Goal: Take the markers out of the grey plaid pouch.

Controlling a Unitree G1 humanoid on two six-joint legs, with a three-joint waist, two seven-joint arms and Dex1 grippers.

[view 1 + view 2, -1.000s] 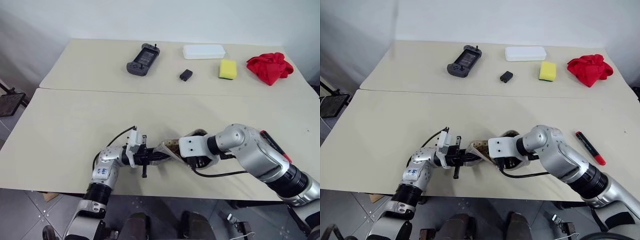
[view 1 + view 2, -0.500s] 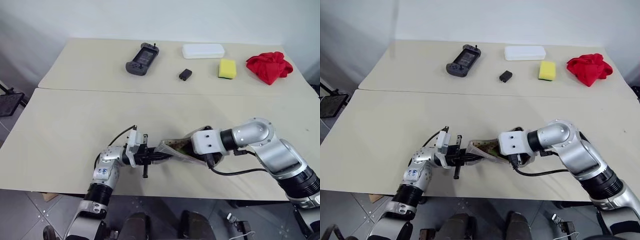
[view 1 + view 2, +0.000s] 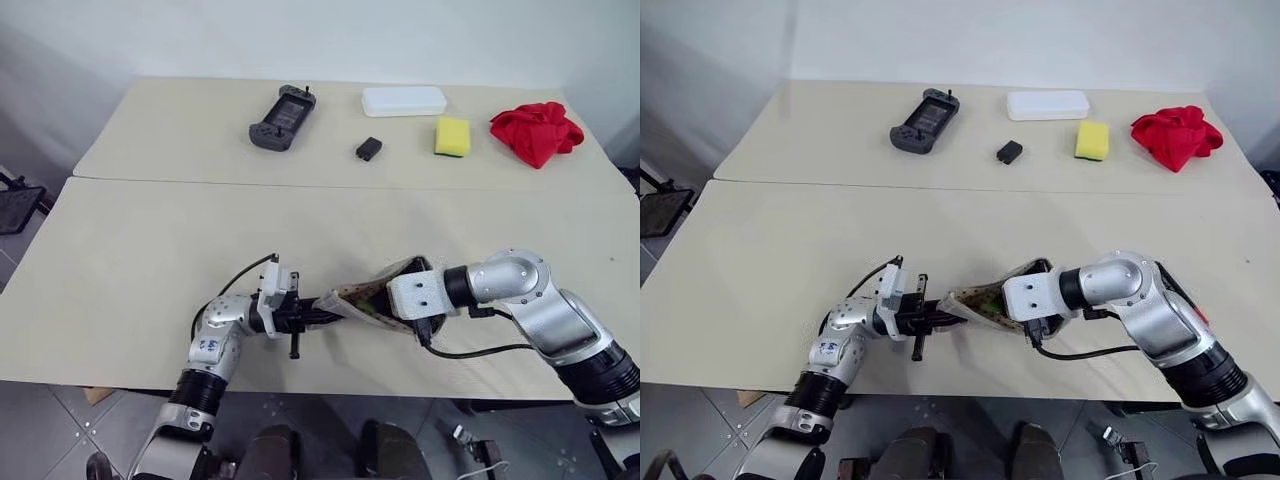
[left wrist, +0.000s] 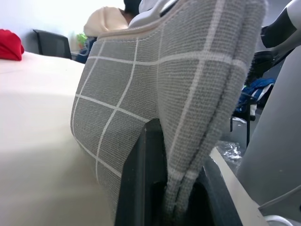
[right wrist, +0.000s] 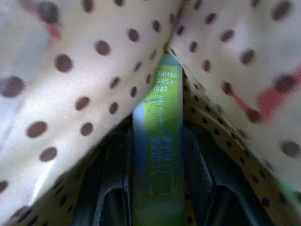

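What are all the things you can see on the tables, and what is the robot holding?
Pouch: one, grey plaid outside, dotted lining inside, near edge of the front table, pinched at its left end and open toward the right arm.
Markers: two, one light green, inside the pouch, between the right gripper's fingers; one black and red, front table, right, partly behind the right arm.
Game controller: one, dark grey, back table, left.
Small block: one, black, back table, middle.
Flat case: one, white, back table, far edge.
Sponge: one, yellow, back table, right of the block.
Cloth: one, red, crumpled, back table, far right.
Left gripper: shut on the pouch.
Right gripper: reaching into the pouch, shut on the marker.
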